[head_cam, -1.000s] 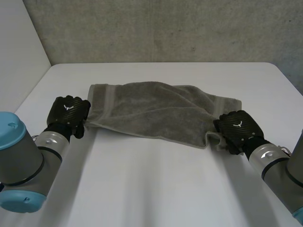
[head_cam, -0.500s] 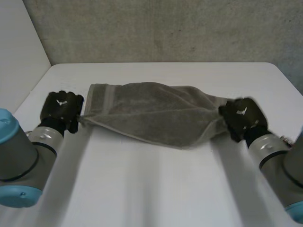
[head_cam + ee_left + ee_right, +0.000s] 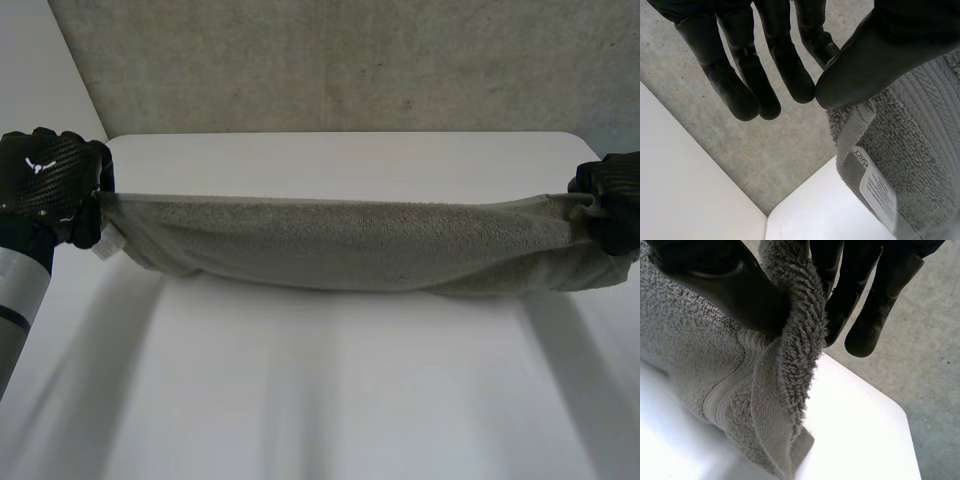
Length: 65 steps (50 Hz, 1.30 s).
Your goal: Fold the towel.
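Two hands hold the towel (image 3: 340, 245) stretched between them above the tabletop (image 3: 330, 400), spanning it from the left edge to the right edge. The left hand (image 3: 50, 185) has one end, by the left edge. The right hand (image 3: 612, 200) has the other, at the right edge.

In the right wrist view the thumb and fingers clamp a bunched fold of the towel's end between them. In the left wrist view the thumb presses onto the towel's corner just above a white label (image 3: 877, 187), and the fingers reach out straight. The pinch point is hidden behind the thumb, so the hold is probably thumb against one finger.

The cloth hangs as a long gathered band, its lower edge sagging towards the tabletop. Whether it touches there I cannot tell.

It looks like thick terry: soft, limp, light, and rough enough not to slip. It should sag wherever it is unsupported and keep no shape. The corners and the flat woven hem band are the places to grip, with the span pulled taut for laying down.
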### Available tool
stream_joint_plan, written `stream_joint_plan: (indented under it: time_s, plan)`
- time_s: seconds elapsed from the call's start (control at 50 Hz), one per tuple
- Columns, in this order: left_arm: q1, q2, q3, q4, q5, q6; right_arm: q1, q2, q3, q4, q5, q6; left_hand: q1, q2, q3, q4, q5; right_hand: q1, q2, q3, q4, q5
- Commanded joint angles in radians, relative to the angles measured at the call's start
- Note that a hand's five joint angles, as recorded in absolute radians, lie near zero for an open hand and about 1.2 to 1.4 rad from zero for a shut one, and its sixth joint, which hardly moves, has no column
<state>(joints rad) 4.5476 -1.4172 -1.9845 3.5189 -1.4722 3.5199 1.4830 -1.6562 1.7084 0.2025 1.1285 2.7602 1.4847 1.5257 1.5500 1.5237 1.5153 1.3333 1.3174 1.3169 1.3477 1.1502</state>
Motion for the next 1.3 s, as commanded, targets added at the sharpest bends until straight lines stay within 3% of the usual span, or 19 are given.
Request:
stream_joint_plan:
  time_s: [0.02,0.4,0.58,0.72,0.96,0.98,1.0,1.02,1.04,1.06,1.08,1.1,1.3]
  plan:
    - [0.001,-0.002,-0.036,0.003,0.006,0.001,-0.073,0.05,-0.004,0.069,-0.128,0.019,-0.088,-0.129,-0.154,-0.127,-0.294,0.063,0.079,0.079,0.049,0.072]
    - [-0.019,-0.396,0.112,0.015,0.003,0.005,-0.066,0.305,-0.085,0.071,-0.13,-0.048,-0.088,-0.129,-0.154,-0.127,-0.294,0.063,0.079,0.079,0.049,0.072]
    - [-0.071,-0.666,0.392,0.017,-0.013,0.004,-0.009,0.527,-0.237,0.018,-0.098,0.006,-0.088,-0.129,-0.154,-0.127,-0.294,0.063,0.079,0.079,0.049,0.072]
    - [-0.096,-0.883,0.666,0.009,-0.019,0.002,0.028,0.653,-0.325,-0.149,-0.055,0.078,-0.088,-0.129,-0.154,-0.127,-0.294,0.063,0.079,0.079,0.049,0.072]
    - [-0.13,-1.049,0.891,-0.037,-0.039,0.004,0.074,0.766,-0.405,-0.209,0.014,0.076,-0.088,-0.129,-0.154,-0.127,-0.294,0.063,0.079,0.079,0.049,0.072]
    - [-0.13,-1.063,0.907,-0.052,-0.051,0.004,0.074,0.777,-0.411,-0.209,0.017,0.073,-0.088,-0.129,-0.154,-0.127,-0.294,-0.064,-0.048,-0.048,-0.078,-0.055]
    - [-0.13,-1.072,0.918,-0.066,-0.059,0.004,0.075,0.786,-0.415,-0.209,0.02,0.07,-0.135,-0.176,-0.2,-0.174,-0.34,-0.394,-0.378,-0.377,-0.408,-0.385]
    - [-0.13,-1.072,0.918,-0.066,-0.059,0.004,0.076,0.786,-0.415,-0.209,0.02,0.07,-0.135,-0.176,-0.2,-0.174,-0.34,-0.397,-0.381,-0.381,-0.411,-0.388]
    - [-0.131,-1.08,0.926,-0.081,-0.06,0.005,0.074,0.789,-0.418,-0.209,0.024,0.07,-0.638,-0.679,-0.703,-0.677,-0.843,-0.74,-0.724,-0.724,-0.754,-0.731]
    - [-0.131,-1.08,0.926,-0.081,-0.06,0.005,0.074,0.789,-0.418,-0.209,0.024,0.07,-0.643,-0.684,-0.708,-0.682,-0.848,-0.743,-0.727,-0.727,-0.758,-0.735]
    - [-0.133,-1.083,0.932,-0.096,-0.063,0.005,0.074,0.791,-0.418,-0.21,0.027,0.07,-1.082,-1.123,-1.147,-1.121,-1.287,-0.973,-0.957,-0.957,-0.987,-0.964]
    - [-0.133,-1.082,0.935,-0.113,-0.066,0.005,0.072,0.79,-0.418,-0.212,0.039,0.072,-1.261,-1.302,-1.326,-1.3,-1.466,-1.089,-1.073,-1.072,-1.103,-1.08]
    - [-0.151,-1.031,0.941,-0.173,-0.079,0.001,0.065,0.738,-0.421,-0.282,0.111,0.069,-1.265,-1.306,-1.331,-1.304,-1.47,-1.159,-1.143,-1.142,-1.173,-1.15]
